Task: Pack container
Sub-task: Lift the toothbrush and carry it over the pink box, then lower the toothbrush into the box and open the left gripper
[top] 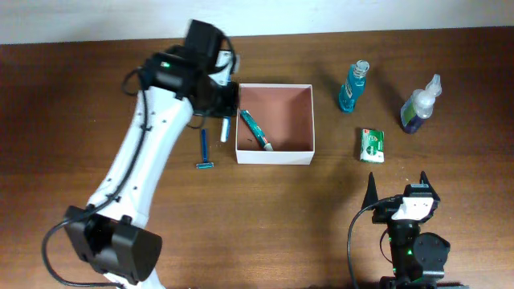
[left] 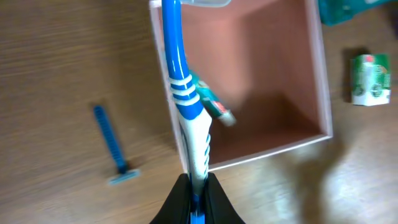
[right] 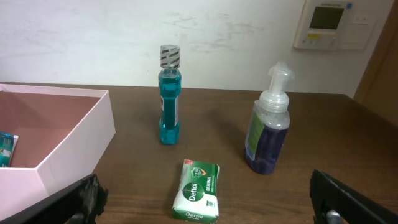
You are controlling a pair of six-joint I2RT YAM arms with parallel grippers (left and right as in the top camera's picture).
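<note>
The left pincer (left: 197, 186) is clamped on the middle of a blue-and-white toothbrush (left: 184, 93), which sticks out on both sides of its tips. The container (top: 275, 157) sits right beside that brush. The handle runs along the box wall nearest the pincer, though I cannot tell whether it touches the cardboard. Inside the box, just off one side of the brush, a green-and-white toothpaste tube (top: 257, 131) lies slantwise on the pinkish floor. On the brush's other side, out on the wooden table (top: 96, 80), lies a blue razor (top: 206, 150), near the pincer but apart from it.

The right pincer (top: 397, 181) stands spread wide, holding nothing, well apart from the box. Straight ahead of its open tips lies a green soap packet (right: 197, 198). Beyond that stand a teal mouthwash bottle (right: 169, 99) and a purple pump bottle (right: 268, 127), both upright, with a corner of the container off to one side of them.
</note>
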